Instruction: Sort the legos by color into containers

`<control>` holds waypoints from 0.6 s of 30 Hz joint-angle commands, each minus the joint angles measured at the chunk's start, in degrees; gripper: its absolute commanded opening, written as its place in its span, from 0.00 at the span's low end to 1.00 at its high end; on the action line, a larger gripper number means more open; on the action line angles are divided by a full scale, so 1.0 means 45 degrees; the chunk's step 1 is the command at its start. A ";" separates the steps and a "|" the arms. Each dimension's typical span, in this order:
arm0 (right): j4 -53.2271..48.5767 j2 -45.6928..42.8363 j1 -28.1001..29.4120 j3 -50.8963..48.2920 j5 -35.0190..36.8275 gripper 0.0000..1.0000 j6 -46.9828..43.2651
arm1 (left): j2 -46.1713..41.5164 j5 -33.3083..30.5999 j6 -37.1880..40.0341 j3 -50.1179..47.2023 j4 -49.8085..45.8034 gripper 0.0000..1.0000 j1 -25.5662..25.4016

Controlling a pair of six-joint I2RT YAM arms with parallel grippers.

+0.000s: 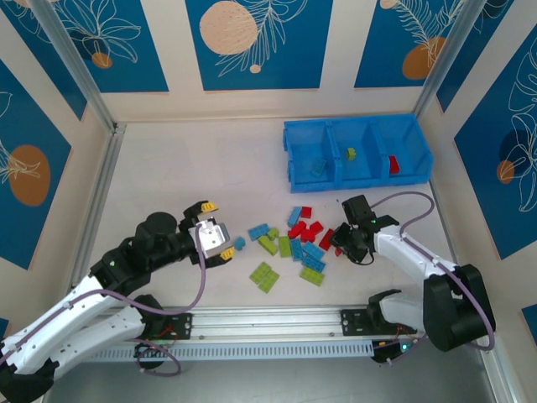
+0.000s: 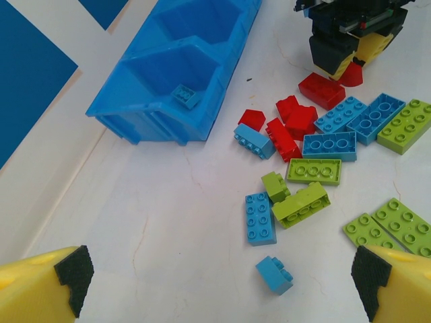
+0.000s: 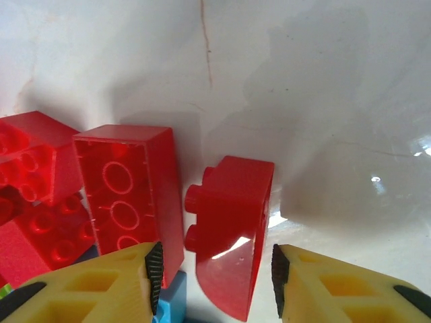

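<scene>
Legos (image 1: 294, 243) in red, light blue and lime green, a loose heap mid-counter (image 1: 193, 168), just in front of the blue bin (image 1: 369, 126) and between the two claws. Three bricks sit in the bin: blue brick (image 1: 320, 167) in the left compartment, green brick (image 1: 351, 154) in the middle, red brick (image 1: 393, 164) in the right. Right claw (image 3: 215, 269) is down at the heap's right edge, jaws partly spread astride a red curved brick (image 3: 232, 229) lying on its side next to a long red brick (image 3: 128, 195); there is a gap at the left pad, so no pinch. Left claw (image 1: 220, 231) is spread wide, holding nothing, over bare counter left of the heap, with a small blue cube (image 2: 274, 274) nearest it.
</scene>
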 commanded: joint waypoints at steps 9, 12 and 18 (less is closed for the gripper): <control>-0.0357 0.0647 -0.0014 0.0208 0.0640 0.28 0.0420 | -0.0091 0.0213 0.0112 -0.0031 0.0024 1.00 0.0125; -0.0607 -0.0597 0.0025 0.0312 0.0795 0.24 0.0532 | -0.0080 0.0196 0.0112 -0.0031 0.0027 1.00 0.0132; -0.1581 -0.2895 -0.0861 0.2334 0.2077 0.21 -0.0578 | -0.0061 0.0272 0.0123 -0.0031 0.0087 1.00 0.0132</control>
